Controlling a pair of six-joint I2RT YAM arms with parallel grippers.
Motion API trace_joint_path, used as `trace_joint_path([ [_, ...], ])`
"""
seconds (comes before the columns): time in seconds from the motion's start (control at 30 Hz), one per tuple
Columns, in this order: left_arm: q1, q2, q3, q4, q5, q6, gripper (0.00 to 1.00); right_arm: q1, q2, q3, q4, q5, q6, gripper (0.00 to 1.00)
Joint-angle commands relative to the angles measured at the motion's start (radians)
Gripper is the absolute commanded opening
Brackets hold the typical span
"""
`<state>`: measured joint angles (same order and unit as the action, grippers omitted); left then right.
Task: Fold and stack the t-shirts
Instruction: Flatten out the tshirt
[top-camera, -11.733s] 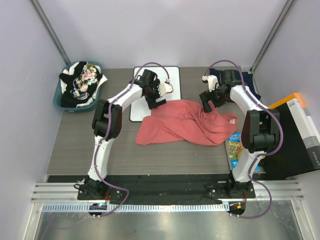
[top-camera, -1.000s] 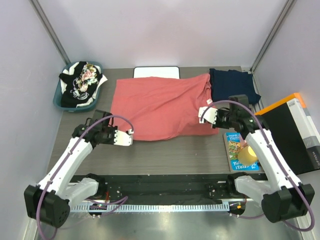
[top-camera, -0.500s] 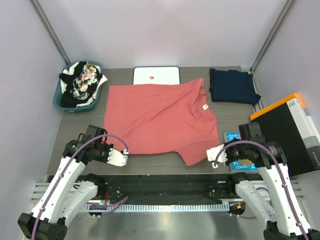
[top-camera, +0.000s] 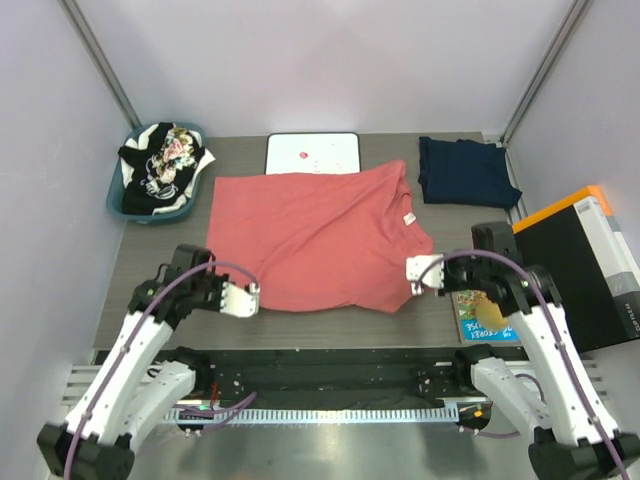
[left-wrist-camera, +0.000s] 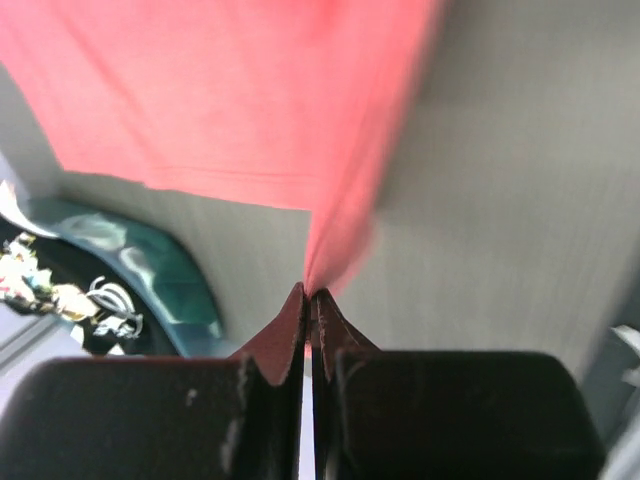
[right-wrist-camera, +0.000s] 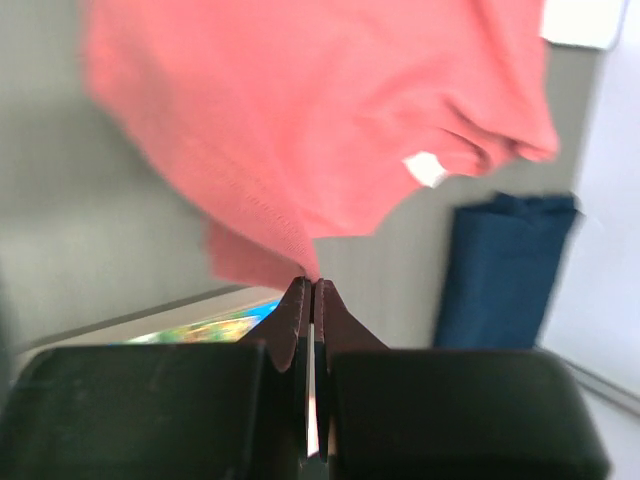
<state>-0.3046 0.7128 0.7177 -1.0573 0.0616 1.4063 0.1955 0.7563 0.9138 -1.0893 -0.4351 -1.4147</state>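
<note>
A salmon-red t-shirt (top-camera: 315, 235) lies spread across the middle of the table, its neck to the right. My left gripper (top-camera: 252, 298) is shut on the shirt's near-left corner (left-wrist-camera: 330, 250). My right gripper (top-camera: 411, 274) is shut on its near-right corner (right-wrist-camera: 285, 255). Both pinch the cloth (right-wrist-camera: 300, 130) at the fingertips. A folded dark navy t-shirt (top-camera: 466, 172) lies at the back right, also seen in the right wrist view (right-wrist-camera: 500, 270). Black, white and floral t-shirts (top-camera: 165, 165) are heaped in the teal basket.
The teal basket (top-camera: 118, 200) sits at the back left, its rim also in the left wrist view (left-wrist-camera: 170, 270). A white board (top-camera: 312, 153) lies at the back, partly under the red shirt. A colourful book (top-camera: 478, 312) and a black-and-orange box (top-camera: 585, 265) are at the right.
Over the last second both grippers drew the red shirt toward the near edge and spread it flat. Since half a second ago the right gripper moved back up and inward.
</note>
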Motion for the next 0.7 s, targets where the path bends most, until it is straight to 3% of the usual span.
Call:
trace_joint_path([
  [0.0,0.004,0.222,0.107,0.437,-0.124,-0.144,0.0,0.002,0.199,0.075,0.495,0.162,0.151,0.01],
  [0.13,-0.005,0.531,0.374,0.537,-0.206,-0.327,0.0,0.002,0.404,0.21,0.693,0.211,0.177,0.01],
  [0.17,-0.013,0.656,0.5,0.548,-0.259,-0.393,0.0,0.002,0.437,0.233,0.78,0.219,0.177,0.01],
  [0.27,-0.031,0.843,0.714,0.681,-0.389,-0.47,0.0,0.004,0.555,0.325,0.967,0.239,0.163,0.01],
  [0.3,-0.036,0.878,0.753,0.795,-0.478,-0.478,0.0,0.004,0.583,0.371,1.018,0.245,0.16,0.01],
  [0.37,-0.057,0.913,0.833,0.937,-0.545,-0.452,0.0,0.004,0.647,0.424,1.171,0.272,0.146,0.01],
  [0.4,-0.065,0.938,0.854,1.115,-0.618,-0.411,0.0,0.004,0.662,0.469,1.233,0.283,0.146,0.01],
  [0.47,-0.086,0.95,0.938,1.253,-0.67,-0.359,0.0,0.004,0.696,0.517,1.432,0.34,0.154,0.01],
  [0.5,-0.093,0.944,0.959,1.404,-0.69,-0.29,0.0,0.004,0.702,0.551,1.51,0.36,0.172,0.01],
  [0.63,-0.123,0.872,0.968,1.703,-0.637,-0.159,0.0,0.004,0.68,0.56,1.99,0.398,0.183,0.01],
  [0.67,-0.126,0.857,0.957,1.747,-0.622,-0.141,0.0,0.004,0.672,0.559,2.014,0.389,0.172,0.01],
])
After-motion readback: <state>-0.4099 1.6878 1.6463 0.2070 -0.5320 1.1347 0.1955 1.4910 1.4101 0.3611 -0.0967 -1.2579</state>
